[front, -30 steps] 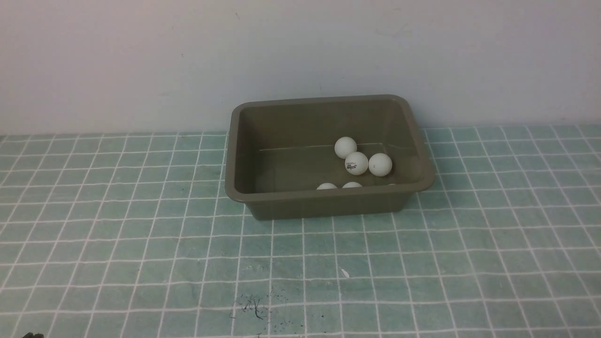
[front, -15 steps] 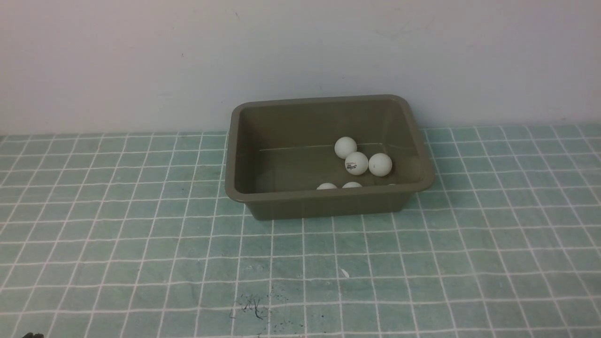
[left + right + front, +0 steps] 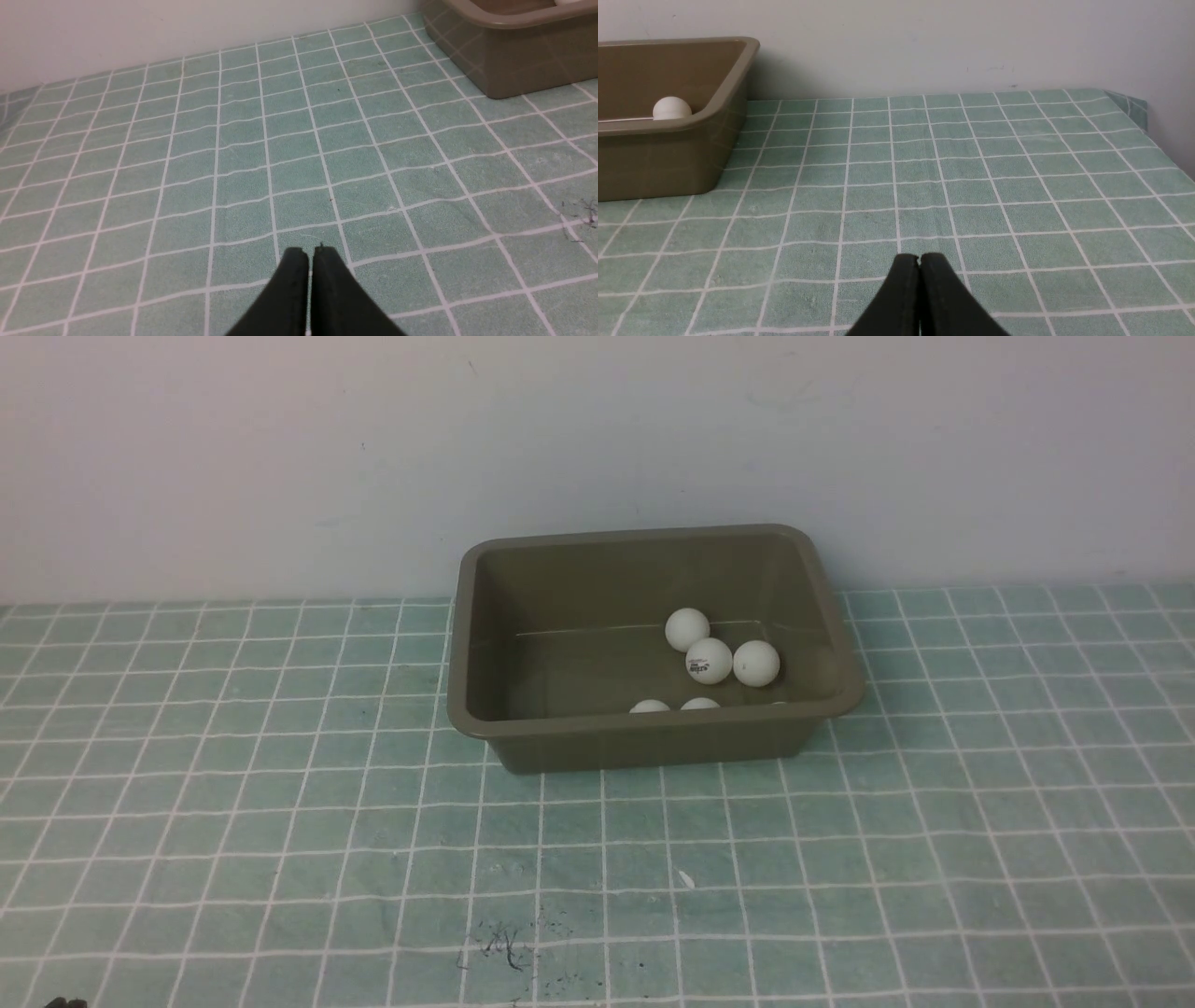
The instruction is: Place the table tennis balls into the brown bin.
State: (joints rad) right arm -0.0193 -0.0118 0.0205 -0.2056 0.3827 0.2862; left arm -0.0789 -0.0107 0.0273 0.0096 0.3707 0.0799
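Table tennis balls (image 3: 709,660) are all lying inside the brown bin (image 3: 644,733): three clustered together, three more peeking over its near wall. None is showing on the green checked cloth (image 3: 280,821). Left gripper (image 3: 310,253) is hanging clenched and empty, the bin well ahead and off to its right. Right gripper (image 3: 919,259) is likewise pressed closed on nothing, the bin ahead to its left. Neither arm is standing clearly nearer. Judgement: nothing is left to fetch.
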